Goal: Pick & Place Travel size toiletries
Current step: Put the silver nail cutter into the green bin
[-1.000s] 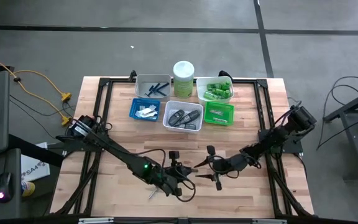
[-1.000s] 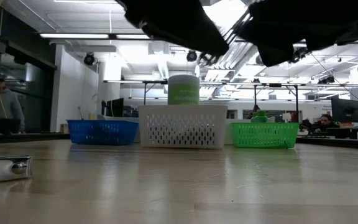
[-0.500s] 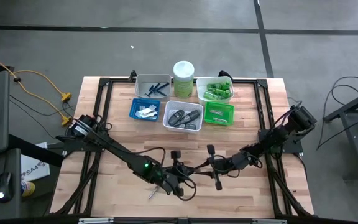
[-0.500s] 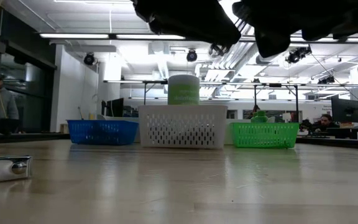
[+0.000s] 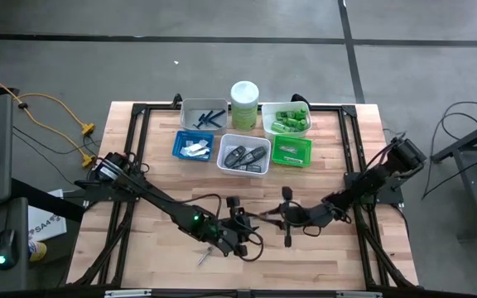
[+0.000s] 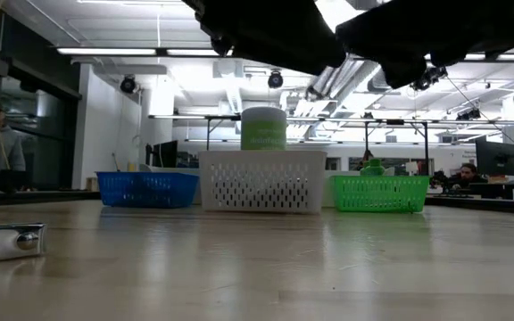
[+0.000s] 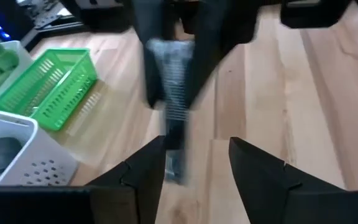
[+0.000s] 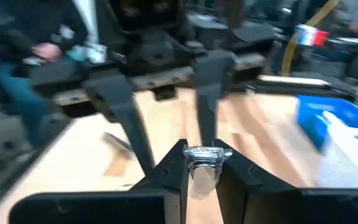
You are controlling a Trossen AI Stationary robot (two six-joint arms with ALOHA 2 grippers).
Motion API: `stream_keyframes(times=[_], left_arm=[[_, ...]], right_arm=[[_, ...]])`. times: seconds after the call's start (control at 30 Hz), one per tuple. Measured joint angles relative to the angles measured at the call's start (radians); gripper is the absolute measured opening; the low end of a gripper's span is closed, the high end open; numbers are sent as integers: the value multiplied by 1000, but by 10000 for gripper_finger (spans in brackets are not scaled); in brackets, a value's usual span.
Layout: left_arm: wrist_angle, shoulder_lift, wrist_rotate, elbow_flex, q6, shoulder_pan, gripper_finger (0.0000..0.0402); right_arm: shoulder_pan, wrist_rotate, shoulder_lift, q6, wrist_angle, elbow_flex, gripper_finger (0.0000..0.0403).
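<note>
Right wrist view gives me the right gripper (image 8: 202, 163) clenched on a silver clipper (image 8: 202, 163). From above, both grippers meet over the worktop's front middle, well clear of the trays (image 5: 243, 157) along the back edge. My left gripper (image 7: 194, 163) stands released, fingers apart, with the clipper between them, untouched.

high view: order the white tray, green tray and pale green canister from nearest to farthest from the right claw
1. white tray, middle of the table, just beyond the right claw.
2. green tray, to the white tray's right, a little farther.
3. pale green canister, back row, behind the white tray.
</note>
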Motion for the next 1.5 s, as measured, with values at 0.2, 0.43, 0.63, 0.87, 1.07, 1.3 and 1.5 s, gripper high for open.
stream_keyframes(times=[0.2,0.43,0.63,0.87,1.07,1.3,1.5], left_arm=[[-105,-18,-37,0,-74,-4,178],[-321,-102,-99,2,-260,-3,179],[-524,-144,-89,1,-441,-11,179],[-675,-144,-41,1,-646,-37,180],[-726,-144,-38,1,-740,-72,180],[-734,-144,-19,1,-774,-104,180],[-764,-144,30,0,-829,-111,180]], right_arm=[[-3,205,-124,55,-212,-1,43],[-43,367,-346,224,-615,-1,43],[-161,494,-489,509,-1009,-1,43],[-347,452,-508,716,-1199,-3,43],[-487,342,-495,735,-1094,-61,44],[-618,191,-495,729,-886,-167,44],[-674,76,-495,734,-684,-247,61]])
